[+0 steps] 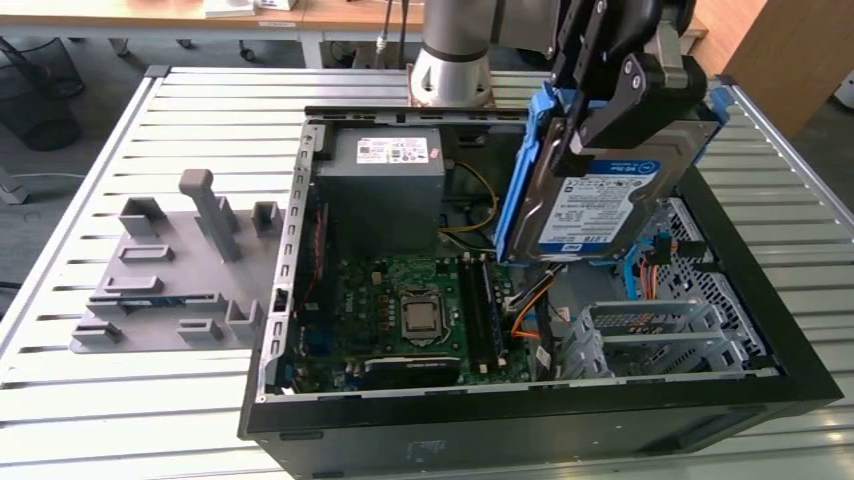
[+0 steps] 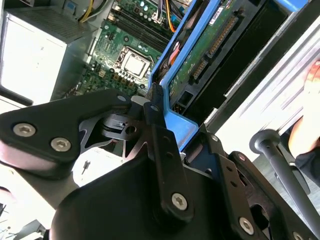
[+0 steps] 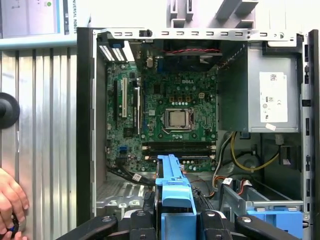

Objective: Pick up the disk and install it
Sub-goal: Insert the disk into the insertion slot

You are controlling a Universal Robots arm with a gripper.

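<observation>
Above the open computer case [image 1: 534, 425], the jaws clamp tight around the disk [image 1: 601, 205].

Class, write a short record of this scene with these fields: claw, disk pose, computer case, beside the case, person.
Claw: claw shut on the disk
Disk pose: tilted on edge, held above the open case, not seated in a bay
Computer case: computer case lies open, showing the motherboard and grey power supply
Beside the case: grey fixture, on the exterior view's left
Person: a hand over the slatted table
</observation>
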